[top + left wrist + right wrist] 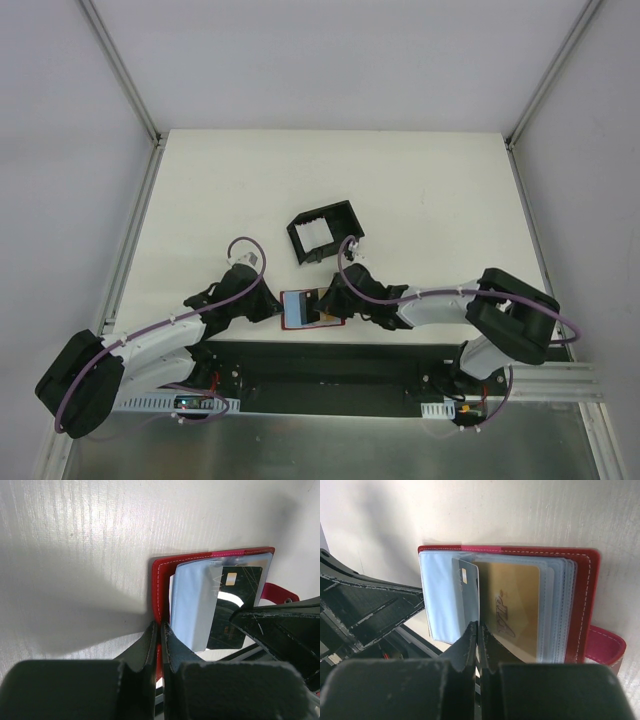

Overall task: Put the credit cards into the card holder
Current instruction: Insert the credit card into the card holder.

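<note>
The red card holder (322, 318) lies open near the table's front edge, between both grippers. In the left wrist view my left gripper (160, 628) is shut on the edge of its red cover (161, 585). Its pale blue sleeves (192, 605) fan up. In the right wrist view my right gripper (478, 626) is shut on the lower edge of a credit card with a chip (466, 587), which stands among the sleeves (440, 595). A gold card (512, 605) sits in a sleeve beside it. The held card looks dark in the left wrist view (235, 605).
A black open-sided box (325, 230) stands just behind the card holder. The holder's snap tab (605, 645) sticks out at its right side. The black base strip (330, 365) runs along the front edge, right below the holder.
</note>
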`<control>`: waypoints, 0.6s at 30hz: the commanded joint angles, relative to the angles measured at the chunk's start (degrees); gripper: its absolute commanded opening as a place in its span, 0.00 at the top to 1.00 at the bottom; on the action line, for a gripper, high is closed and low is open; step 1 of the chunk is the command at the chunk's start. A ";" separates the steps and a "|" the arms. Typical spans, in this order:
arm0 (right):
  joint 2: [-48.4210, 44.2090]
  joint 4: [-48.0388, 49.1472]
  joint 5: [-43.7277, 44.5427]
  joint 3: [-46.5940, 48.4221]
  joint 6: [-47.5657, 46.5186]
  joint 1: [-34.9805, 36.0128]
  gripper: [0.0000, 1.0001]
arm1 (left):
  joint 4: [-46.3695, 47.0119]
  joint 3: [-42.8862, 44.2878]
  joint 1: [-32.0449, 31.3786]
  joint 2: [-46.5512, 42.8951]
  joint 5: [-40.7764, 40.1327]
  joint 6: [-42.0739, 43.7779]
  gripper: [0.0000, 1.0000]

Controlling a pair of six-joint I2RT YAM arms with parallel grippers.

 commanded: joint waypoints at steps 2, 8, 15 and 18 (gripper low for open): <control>3.31 -1.29 -3.09 1.35 0.33 0.98 1.00 | -3.33 0.06 -0.26 1.33 -1.83 1.78 1.00; 5.69 -1.99 -5.99 3.90 -0.37 1.07 1.00 | -3.33 0.32 -0.26 2.04 -1.30 1.96 1.00; 1.22 -12.60 0.67 6.18 -4.15 0.89 0.71 | -3.33 -0.03 -0.26 0.99 -1.21 2.04 1.00; -1.08 -19.03 4.20 8.64 -7.22 0.89 0.54 | -3.33 -0.20 -0.26 0.72 -1.39 2.13 1.00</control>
